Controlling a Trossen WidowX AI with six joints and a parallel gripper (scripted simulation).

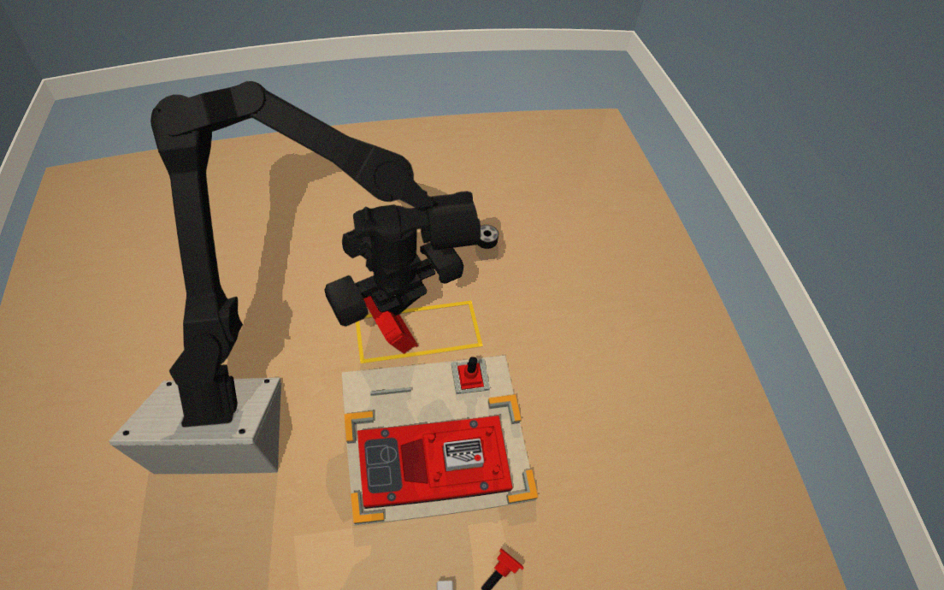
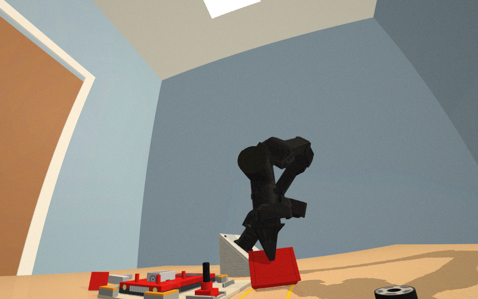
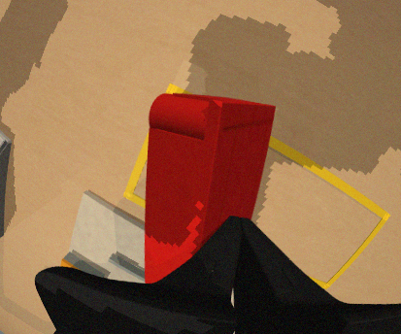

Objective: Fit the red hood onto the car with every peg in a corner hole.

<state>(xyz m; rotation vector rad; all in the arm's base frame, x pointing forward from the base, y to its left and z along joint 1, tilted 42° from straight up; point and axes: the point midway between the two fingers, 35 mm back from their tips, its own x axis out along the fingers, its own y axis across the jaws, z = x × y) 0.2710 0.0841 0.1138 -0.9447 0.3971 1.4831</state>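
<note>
The red hood [image 1: 392, 329] [image 2: 275, 273] [image 3: 182, 180] stands on edge and slightly tilted inside the yellow outline, its flat roof towards the exterior camera. Whether its lower edge touches the table is unclear. My gripper [image 2: 271, 259] [image 3: 236, 225] is shut, with its fingertips together and nothing seen between them. The tips are close against the hood's roof side; contact cannot be told. The red chassis [image 1: 417, 497] [image 2: 196, 279] sits in the jig [image 1: 366, 380], with the engine block [image 1: 463, 454] [image 2: 161, 275] in place and pegs standing around it. The hood's corner holes are hidden.
A red piece with a black post [image 1: 470, 376] [image 2: 206, 287] stands on the jig beside the chassis. Orange corner brackets [image 1: 523, 487] surround the chassis. A wheel [image 1: 488, 234] [image 2: 395, 291] lies behind my gripper. Another red piece with a black handle [image 1: 508, 563] lies beyond the jig.
</note>
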